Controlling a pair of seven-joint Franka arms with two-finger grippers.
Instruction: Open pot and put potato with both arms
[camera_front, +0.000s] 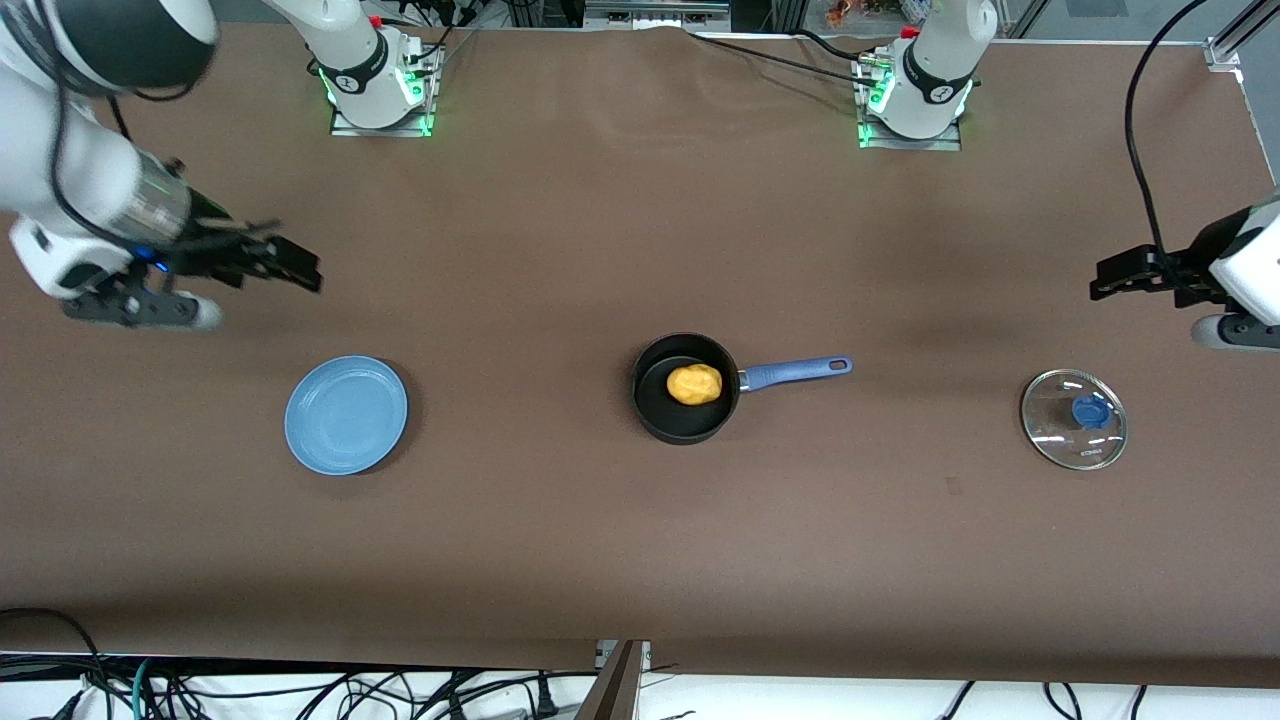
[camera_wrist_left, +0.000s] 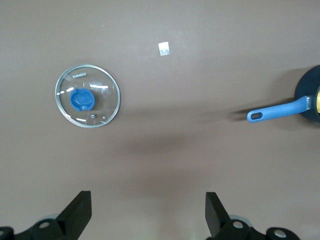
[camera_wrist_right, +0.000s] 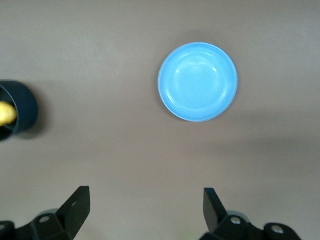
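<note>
- Black fingers on your left gripper stand spread wide and hold nothing; it hangs over bare bench near the glass lid, at the left arm's end.
- Your right gripper is likewise released and empty, up over the bench beside the blue plate, at the right arm's end.
- The pot sits mid-bench with its lid off, and the potato lies inside it, so I judge both task steps done and only the pulling clear left.
- To finish well, lift each arm straight up before you swing it home; keep the fingers spread so nothing snags.
- Mind the pot's blue handle, which points toward the left arm's end: a low sweep from that arm could knock it.
- Open brown bench lies wide between pot and lid, and between pot and plate; both grippers are well apart from the pot.
- The lid lies well in from the bench's end edge; still, do not nudge it outward.
</note>
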